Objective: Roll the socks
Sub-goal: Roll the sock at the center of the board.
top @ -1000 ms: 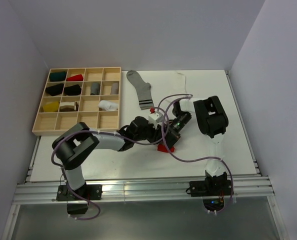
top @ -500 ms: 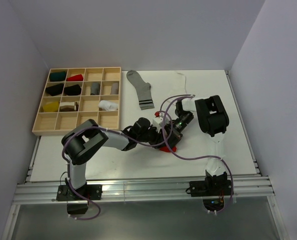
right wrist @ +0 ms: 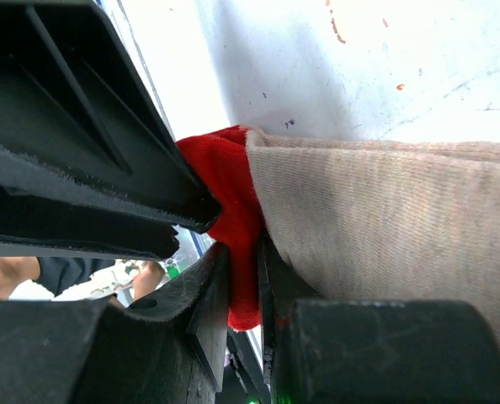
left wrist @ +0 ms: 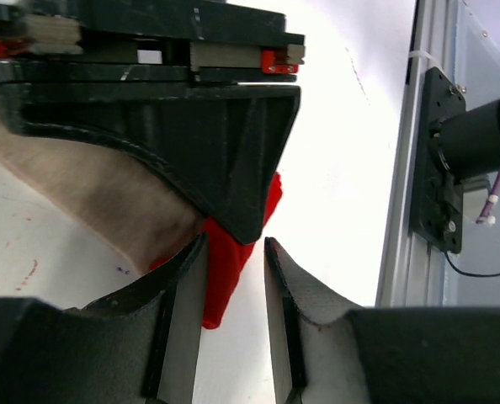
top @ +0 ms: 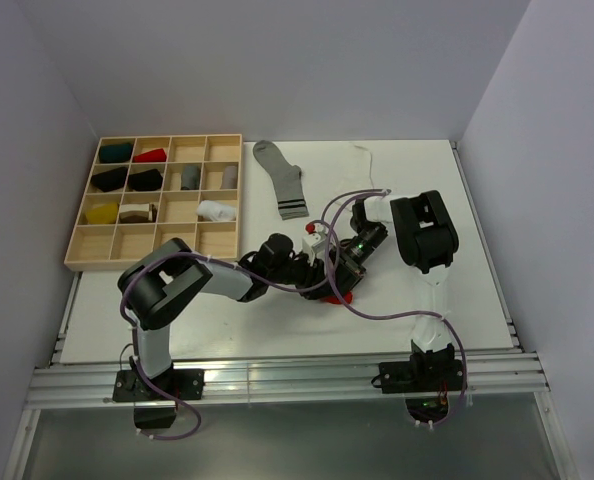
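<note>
A beige sock (right wrist: 376, 210) with a red end (right wrist: 225, 177) lies on the white table. My right gripper (right wrist: 243, 248) is shut on that red end. In the left wrist view the beige sock (left wrist: 107, 194) runs off to the left. There its red tip (left wrist: 220, 286) sits between the fingers of my left gripper (left wrist: 235, 244), against the left finger with a gap to the right one, so the left gripper is open. From above, both grippers (top: 315, 268) (top: 343, 268) meet over the red end (top: 332, 293). A grey sock with black stripes (top: 282, 180) lies flat behind them.
A wooden compartment tray (top: 147, 262) with several rolled socks stands at the back left. A small white sock (top: 362, 158) lies near the table's far edge. The aluminium rail (left wrist: 418, 168) and the right arm's base (left wrist: 452, 151) run along the near edge.
My left gripper has slid toward the near edge, close against the right gripper at the red end, and its jaws have widened a little. The right gripper has kept its grip and place.
</note>
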Robot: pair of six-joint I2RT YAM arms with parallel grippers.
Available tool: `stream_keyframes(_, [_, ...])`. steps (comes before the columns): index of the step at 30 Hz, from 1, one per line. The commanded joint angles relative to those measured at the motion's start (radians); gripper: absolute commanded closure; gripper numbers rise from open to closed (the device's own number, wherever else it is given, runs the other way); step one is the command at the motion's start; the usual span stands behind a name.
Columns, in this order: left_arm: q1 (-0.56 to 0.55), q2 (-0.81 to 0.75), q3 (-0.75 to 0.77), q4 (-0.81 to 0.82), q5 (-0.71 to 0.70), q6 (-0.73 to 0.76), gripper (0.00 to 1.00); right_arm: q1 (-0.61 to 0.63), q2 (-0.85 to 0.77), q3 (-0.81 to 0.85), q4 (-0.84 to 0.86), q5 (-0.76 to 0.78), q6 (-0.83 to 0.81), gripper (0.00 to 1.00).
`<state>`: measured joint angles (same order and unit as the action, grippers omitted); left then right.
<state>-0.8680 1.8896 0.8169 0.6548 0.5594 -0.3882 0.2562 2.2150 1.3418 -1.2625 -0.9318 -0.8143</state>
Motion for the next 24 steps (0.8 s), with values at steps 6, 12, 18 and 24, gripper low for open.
stream_keyframes(6, [0.000,0.000,0.030,-0.017,0.005,0.055,0.62,-0.014,0.005,0.007,0.045,0.025,-0.002,0.86])
stream_keyframes(12, [-0.014,0.023,0.051,-0.055,-0.015,0.086,0.63,-0.018,0.006,0.008,0.037,0.025,-0.008,0.86])
stream_keyframes(18, [-0.023,0.049,0.067,-0.106,-0.095,0.112,0.64,-0.020,0.011,0.014,0.026,0.019,-0.020,0.86])
stream_keyframes(24, [-0.031,0.083,0.083,-0.139,-0.108,0.120,0.67,-0.020,0.009,0.014,0.028,0.025,-0.020,0.86])
